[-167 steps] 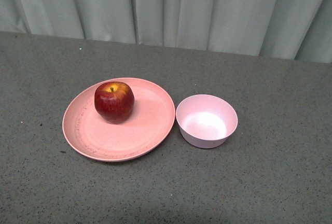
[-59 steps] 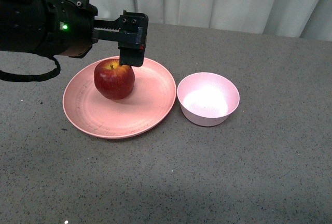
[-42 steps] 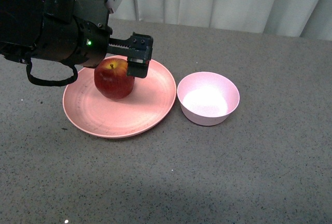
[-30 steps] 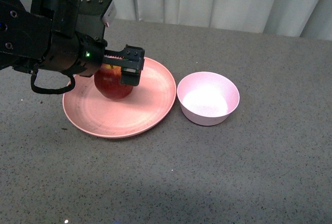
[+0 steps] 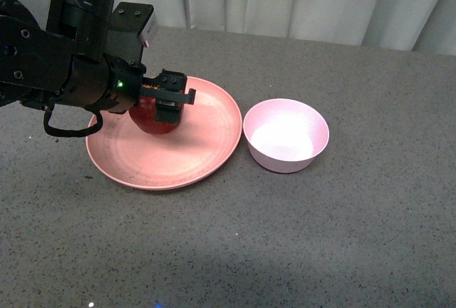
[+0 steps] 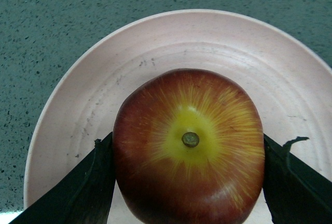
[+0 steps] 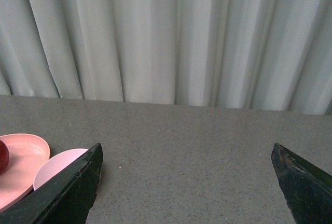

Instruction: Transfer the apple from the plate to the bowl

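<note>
The apple (image 6: 189, 146) sits upright on the plate (image 5: 206, 144), toward its far left part. Its stem points straight up from the yellow patch, and its shape is too round to give any other long axis. The left arm (image 5: 64, 58) reaches in from the left, low over the plate, with the left end effector (image 6: 190, 182) pointed down over the apple. Its fingers (image 6: 98, 182) stand one at each side of the fruit, edges meeting its outline, but I cannot tell whether they are pinching it. The right end effector (image 7: 187, 193) is spread wide and held well apart from everything, facing the curtain (image 7: 166, 37). On the surface (image 5: 320, 237) there is one apple, one plate and one bowl (image 5: 285, 169), the bowl upright just beside the plate on its right.
</note>
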Controlling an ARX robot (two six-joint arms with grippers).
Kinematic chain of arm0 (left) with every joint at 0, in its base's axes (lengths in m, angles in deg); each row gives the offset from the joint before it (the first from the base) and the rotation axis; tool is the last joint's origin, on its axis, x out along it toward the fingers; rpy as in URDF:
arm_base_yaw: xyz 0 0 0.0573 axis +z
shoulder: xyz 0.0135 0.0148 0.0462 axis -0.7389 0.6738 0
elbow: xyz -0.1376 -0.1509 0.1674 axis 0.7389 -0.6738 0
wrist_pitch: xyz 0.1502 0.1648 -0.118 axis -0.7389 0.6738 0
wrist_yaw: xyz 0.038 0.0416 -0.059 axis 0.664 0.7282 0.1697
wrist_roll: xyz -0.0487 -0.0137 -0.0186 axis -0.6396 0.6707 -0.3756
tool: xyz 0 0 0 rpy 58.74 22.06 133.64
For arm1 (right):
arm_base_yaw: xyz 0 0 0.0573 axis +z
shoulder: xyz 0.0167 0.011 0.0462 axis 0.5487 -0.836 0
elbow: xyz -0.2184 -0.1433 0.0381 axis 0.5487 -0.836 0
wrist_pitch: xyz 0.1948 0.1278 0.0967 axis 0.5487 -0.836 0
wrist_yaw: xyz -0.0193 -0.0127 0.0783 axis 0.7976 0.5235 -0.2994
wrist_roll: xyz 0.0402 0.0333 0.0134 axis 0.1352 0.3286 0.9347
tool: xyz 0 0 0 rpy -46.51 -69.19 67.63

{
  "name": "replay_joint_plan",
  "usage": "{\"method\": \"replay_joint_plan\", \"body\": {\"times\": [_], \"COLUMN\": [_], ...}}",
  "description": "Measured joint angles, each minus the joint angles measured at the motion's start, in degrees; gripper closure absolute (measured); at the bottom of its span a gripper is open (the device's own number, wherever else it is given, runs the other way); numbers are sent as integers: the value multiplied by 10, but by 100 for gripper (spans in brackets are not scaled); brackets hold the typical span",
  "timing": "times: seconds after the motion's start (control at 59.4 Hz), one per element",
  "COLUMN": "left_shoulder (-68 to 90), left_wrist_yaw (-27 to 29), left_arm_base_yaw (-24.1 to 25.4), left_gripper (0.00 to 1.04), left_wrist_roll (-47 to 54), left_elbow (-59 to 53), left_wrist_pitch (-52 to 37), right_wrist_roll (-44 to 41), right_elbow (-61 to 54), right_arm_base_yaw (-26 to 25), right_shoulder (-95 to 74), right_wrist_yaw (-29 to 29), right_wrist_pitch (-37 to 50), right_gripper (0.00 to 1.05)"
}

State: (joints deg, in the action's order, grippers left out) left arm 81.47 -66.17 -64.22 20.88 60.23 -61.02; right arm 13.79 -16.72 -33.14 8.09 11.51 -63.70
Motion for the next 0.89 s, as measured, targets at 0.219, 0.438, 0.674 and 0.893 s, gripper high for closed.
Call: {"method": "replay_joint_plan", "body": {"times": [0.219, 0.438, 0.674, 0.893], "left_shoulder": [-85, -80, -45, 0], "left_wrist_yaw": [-14, -5, 4, 17], "left_arm_base_yaw": [-94, -166, -185, -191], "left_gripper": [35, 36, 36, 36], "left_wrist_roll": [-6, -8, -9, -18], "left_elbow": [-9, -4, 24, 61], "left_wrist_pitch": [0, 3, -1, 3], "right_wrist_roll": [0, 0, 0, 0], "right_elbow": [0, 0, 0, 0], "right_arm_base_yaw": [0, 0, 0, 0], "right_shoulder": [0, 0, 0, 0], "right_wrist_yaw": [0, 0, 0, 0], "right_wrist_pitch": [0, 0, 0, 0], "right_gripper": [9, 9, 9, 9]}}
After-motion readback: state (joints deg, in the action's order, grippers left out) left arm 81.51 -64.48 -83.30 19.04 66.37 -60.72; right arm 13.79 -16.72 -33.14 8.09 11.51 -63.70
